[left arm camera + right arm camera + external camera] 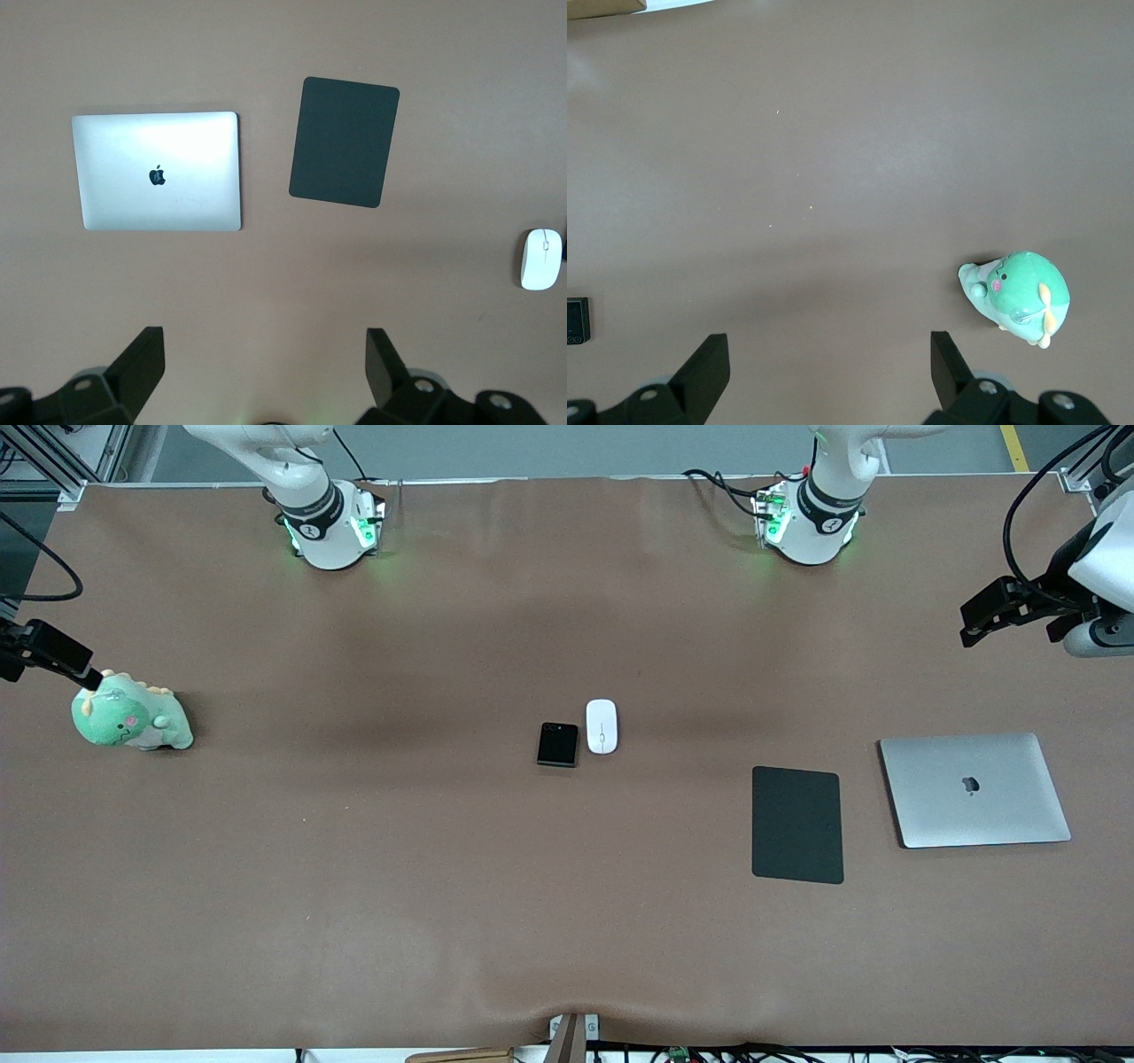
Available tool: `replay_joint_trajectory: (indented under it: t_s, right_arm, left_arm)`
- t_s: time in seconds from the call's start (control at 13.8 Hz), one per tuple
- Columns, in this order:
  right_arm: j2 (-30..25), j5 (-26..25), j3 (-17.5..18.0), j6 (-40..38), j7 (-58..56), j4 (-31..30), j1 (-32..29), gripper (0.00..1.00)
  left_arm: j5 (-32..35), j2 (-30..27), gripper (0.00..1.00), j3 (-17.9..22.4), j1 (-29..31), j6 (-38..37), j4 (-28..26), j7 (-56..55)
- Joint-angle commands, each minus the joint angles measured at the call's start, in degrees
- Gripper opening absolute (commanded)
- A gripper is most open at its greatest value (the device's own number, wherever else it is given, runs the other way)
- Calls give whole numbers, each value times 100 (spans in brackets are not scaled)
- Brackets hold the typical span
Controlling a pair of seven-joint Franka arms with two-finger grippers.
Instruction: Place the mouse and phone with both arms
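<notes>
mouse (pixel 601 725): touching-close beside phone (pixel 557 744), toward the left arm's end
left gripper (pixel 264 363): jaws wide, high over table by laptop (pixel 974 789); move across, then descend on mouse
right gripper (pixel 829 365): jaws wide, above toy (pixel 131 714); take phone by its edges

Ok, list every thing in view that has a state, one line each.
mouse: lying flat on the table, beside the phone, untouched.
phone: folded shut, lying flat.
laptop: lid closed.
left gripper: open, empty, up in the air.
right gripper: open, empty, up in the air.

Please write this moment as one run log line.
left gripper: open, waiting | right gripper: open, waiting | mouse beside phone: untouched
</notes>
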Motion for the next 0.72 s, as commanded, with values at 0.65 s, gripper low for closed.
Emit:
replay_joint_trajectory:
  t_s: [0.65]
  right_arm:
    - [77,-81,92,9,-23,-53,24,100]
  left_arm:
    - [-149,826,100,-400,-385,98,235,-927]
